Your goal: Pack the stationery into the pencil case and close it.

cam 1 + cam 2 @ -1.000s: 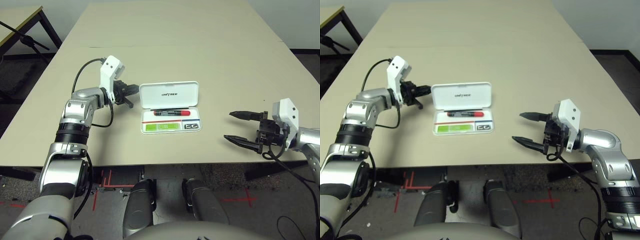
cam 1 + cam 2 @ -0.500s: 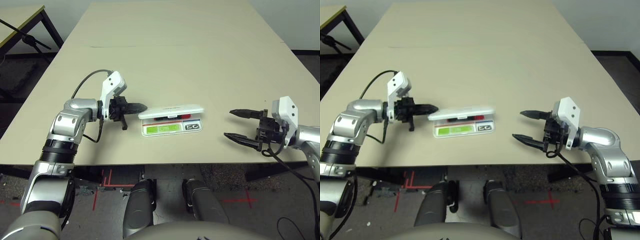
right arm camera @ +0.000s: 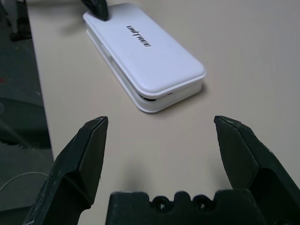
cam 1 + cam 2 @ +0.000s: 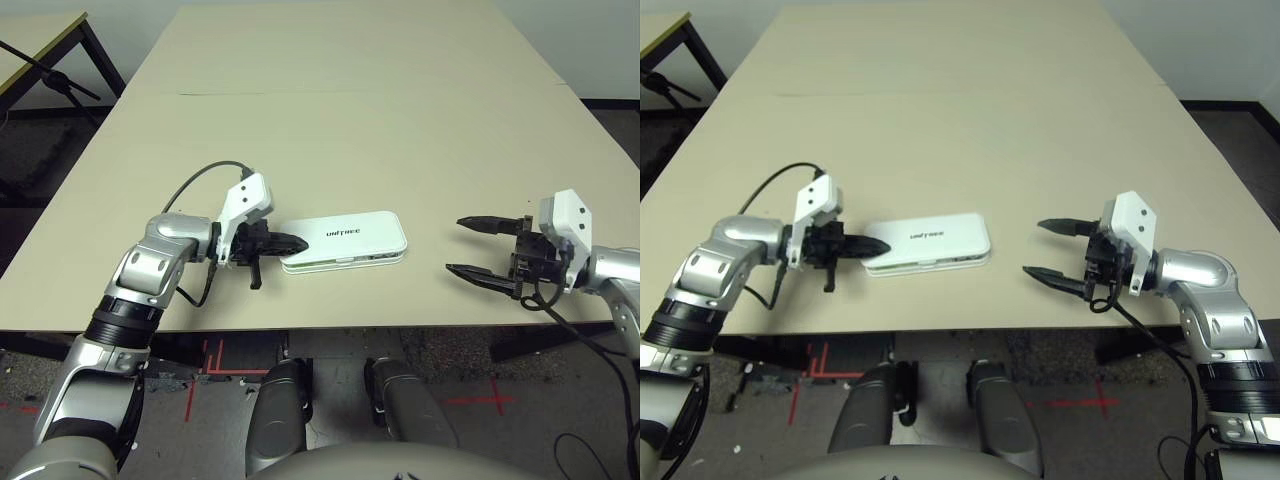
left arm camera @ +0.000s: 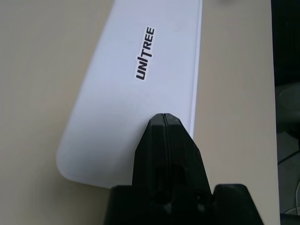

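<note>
A robot's left gripper (image 4: 305, 244), its fingers together and holding nothing, rests its tips on the lid (image 5: 117, 93) of a white pencil case (image 4: 352, 258) at the case's left end, near the front edge. The case lies flat on the bench (image 4: 450, 130), close to the edge nearest the robot, its lid folded down but a thin gap showing along the front and at the right end, so the catch is probably not home.

The shell looks to be light, stiff plastic, smooth enough to slide or swivel if pushed off-centre; its thin lid and hinge would likely suffer from a hard jab. Straight downward pressure near the middle of the front edge should serve best to close it, and any steadying hold belongs on the lower shell's short ends, clear of the seam. A press at the left end alone may leave the other corner raised.

To the right, well apart from the case, the right gripper (image 4: 486, 250) waits with fingers spread and empty above the bench.
</note>
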You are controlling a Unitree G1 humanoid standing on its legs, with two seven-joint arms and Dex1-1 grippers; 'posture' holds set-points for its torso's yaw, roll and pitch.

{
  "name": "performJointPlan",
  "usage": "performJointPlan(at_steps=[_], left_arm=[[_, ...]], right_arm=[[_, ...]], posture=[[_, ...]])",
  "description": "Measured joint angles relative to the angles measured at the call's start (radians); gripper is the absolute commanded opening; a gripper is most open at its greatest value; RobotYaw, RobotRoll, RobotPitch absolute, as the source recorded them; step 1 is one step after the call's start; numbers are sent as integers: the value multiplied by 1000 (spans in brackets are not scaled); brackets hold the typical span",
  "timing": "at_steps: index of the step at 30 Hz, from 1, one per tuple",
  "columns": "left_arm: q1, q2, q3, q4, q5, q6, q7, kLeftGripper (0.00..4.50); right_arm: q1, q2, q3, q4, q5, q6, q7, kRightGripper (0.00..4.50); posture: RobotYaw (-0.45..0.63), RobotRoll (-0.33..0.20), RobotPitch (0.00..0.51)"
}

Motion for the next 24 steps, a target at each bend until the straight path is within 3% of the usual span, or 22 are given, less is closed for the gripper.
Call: performJointPlan(at_steps=[17, 20, 24], left_arm=[[0, 16, -37, -39, 34, 13, 34, 30], [22, -10, 2, -39, 9, 10, 60, 618], [40, -60, 130, -38, -75, 13, 125, 2166]], right_arm=[[2, 10, 21, -8, -14, 5, -9, 4500], [0, 29, 22, -8, -14, 6, -35, 4500], [-20, 75, 11, -7, -8, 14, -104, 4500]], posture=[[-115, 0, 142], [-118, 0, 144], [-108, 0, 147]])
